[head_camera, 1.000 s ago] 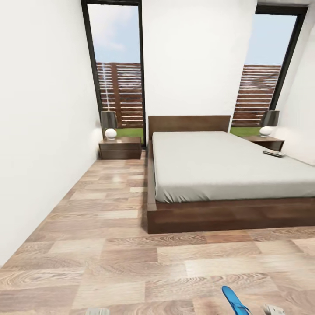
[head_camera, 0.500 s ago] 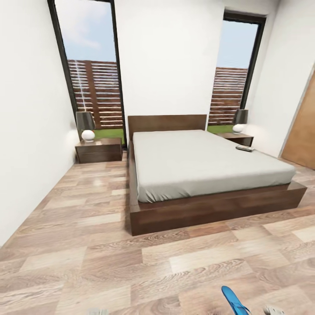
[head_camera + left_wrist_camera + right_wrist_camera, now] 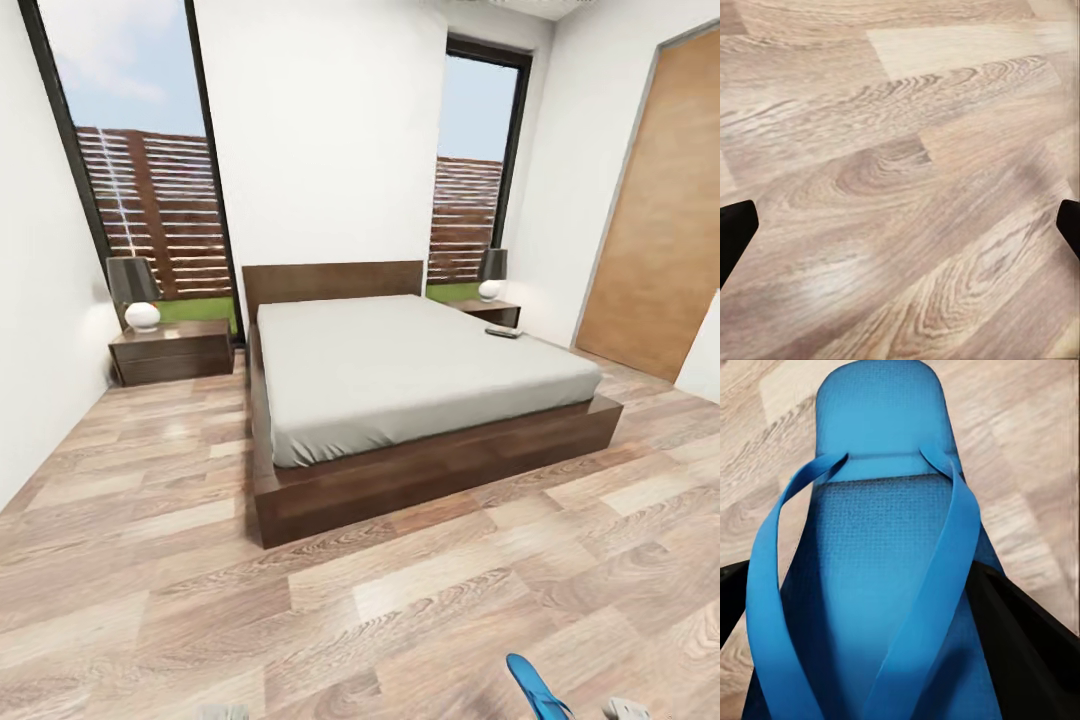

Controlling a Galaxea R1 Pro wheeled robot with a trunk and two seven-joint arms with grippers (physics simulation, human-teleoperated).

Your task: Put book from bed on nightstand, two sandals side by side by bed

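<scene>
Right gripper (image 3: 900, 607) is clamped on one blue sandal (image 3: 881, 547), carried above the wood floor (image 3: 400, 600). Left gripper (image 3: 900, 225) has its fingers spread wide, nothing between them. A small dark object, probably the book (image 3: 503, 333), lies on the bed (image 3: 400, 370) near the far nightstand (image 3: 492, 312).

A bright blue sandal (image 3: 889, 585) with blue straps is showing against the pale brown wood-grain floor (image 3: 400, 600), while the bed (image 3: 420, 470) is showing a dark brown frame and a plain light-grey mattress (image 3: 400, 365) between white walls (image 3: 320, 130).
</scene>
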